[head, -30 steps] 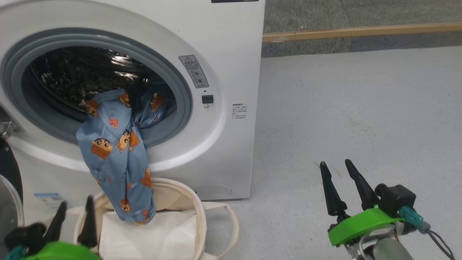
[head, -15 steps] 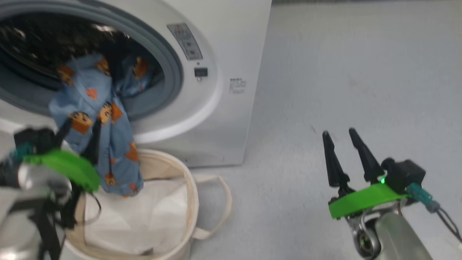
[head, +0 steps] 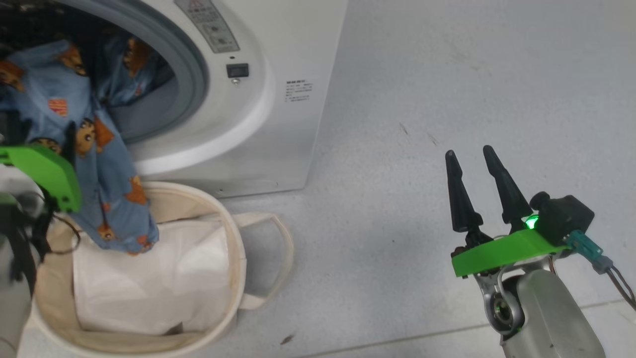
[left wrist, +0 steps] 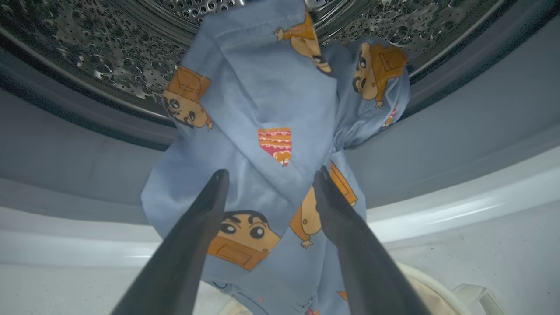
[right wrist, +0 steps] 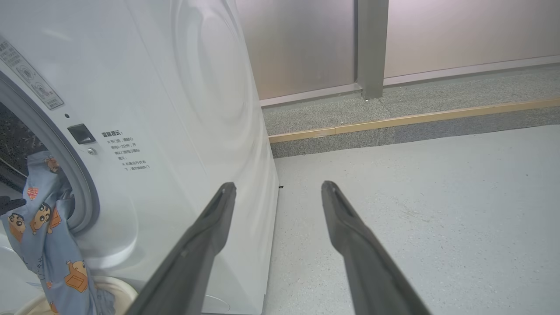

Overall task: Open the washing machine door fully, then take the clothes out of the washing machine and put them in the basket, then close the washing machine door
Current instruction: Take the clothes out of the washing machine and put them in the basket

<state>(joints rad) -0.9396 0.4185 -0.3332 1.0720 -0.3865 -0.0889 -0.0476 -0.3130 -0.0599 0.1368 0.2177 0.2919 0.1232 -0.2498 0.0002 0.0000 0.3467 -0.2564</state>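
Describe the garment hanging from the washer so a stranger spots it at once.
Start at the white front-loading washing machine. From its round grey-ringed opening hangs a light blue fabric garment, its end over the round cream canvas basket below. Unlike the basket's plain white sheet lining, it carries orange-brown cartoon figures.

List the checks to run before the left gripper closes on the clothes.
1. Left gripper open: ok.
2. Clothes between its fingers: cannot tell; fabric lies past the tips, depth unclear.
3. Basket beneath the hanging clothes: ok.
4. Clothes out of the washing machine: not ok, upper part lies in the drum.
5. Right gripper open, apart from the clothes: ok.
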